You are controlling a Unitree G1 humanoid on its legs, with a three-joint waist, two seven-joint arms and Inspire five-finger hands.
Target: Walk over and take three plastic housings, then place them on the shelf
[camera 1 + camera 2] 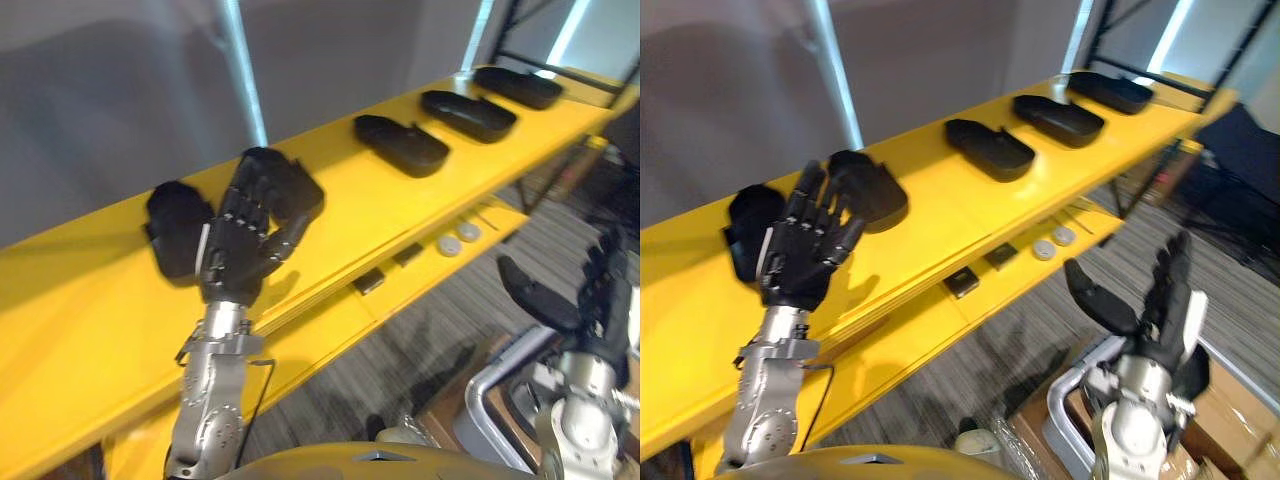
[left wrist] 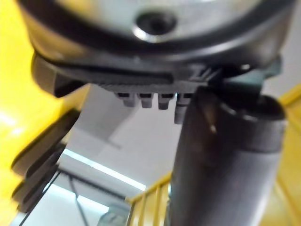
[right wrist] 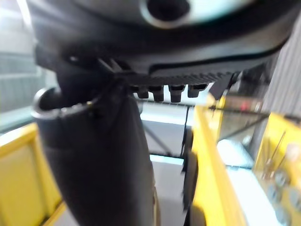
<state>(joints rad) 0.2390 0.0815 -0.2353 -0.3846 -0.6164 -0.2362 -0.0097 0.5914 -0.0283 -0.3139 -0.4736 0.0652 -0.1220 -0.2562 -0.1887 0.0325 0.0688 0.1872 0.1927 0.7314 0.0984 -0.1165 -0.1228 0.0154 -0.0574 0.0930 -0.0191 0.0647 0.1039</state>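
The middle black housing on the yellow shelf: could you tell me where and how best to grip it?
Probably across the housing's narrow middle, pinching the near and far long edges, coming from above the shelf's open front. It lies flat, long and shallow, with bare shelf on either side; a wall stands behind.

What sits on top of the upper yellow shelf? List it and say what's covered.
Five black plastic housings lie in a row on the upper shelf. The open left hand, raised in front, covers parts of the two nearest; whether it touches them is unclear.
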